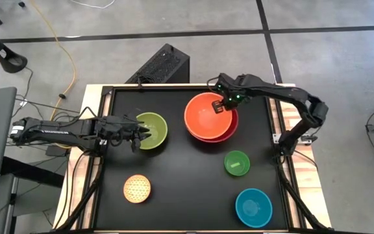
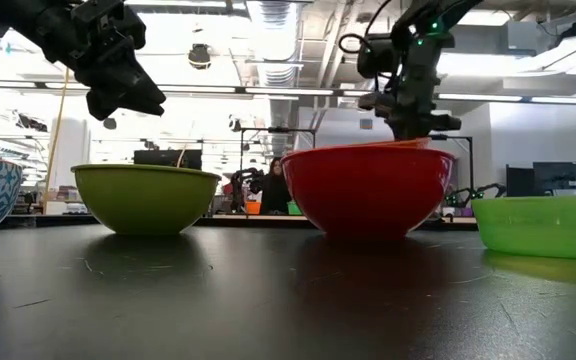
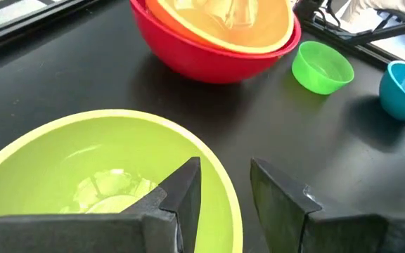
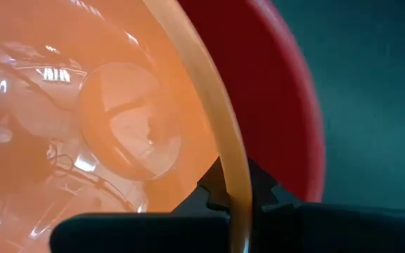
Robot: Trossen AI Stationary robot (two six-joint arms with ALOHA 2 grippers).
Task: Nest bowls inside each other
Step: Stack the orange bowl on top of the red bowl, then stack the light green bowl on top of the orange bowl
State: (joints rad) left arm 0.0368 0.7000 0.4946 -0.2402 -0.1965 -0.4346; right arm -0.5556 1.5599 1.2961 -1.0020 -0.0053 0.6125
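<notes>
Red bowl sat mid-table with the orange bowl inside it; my right pincer was pinched shut on the orange rim. Lime bowl sat well left, my left pincer part open above it, not gripping. Teal, yellow and small green bowls waited apart. Glossy, light and stiff, I judged; slippery, so best taken by the rim.

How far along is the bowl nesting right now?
Done: the orange bowl sits inside the red bowl. In hand: the right gripper is shut on the orange bowl's rim; the left gripper is empty above the lime green bowl, fingers apart. Left: the lime green, teal blue bowl, dotted yellow bowl and small green bowl are all separate on the table.
</notes>
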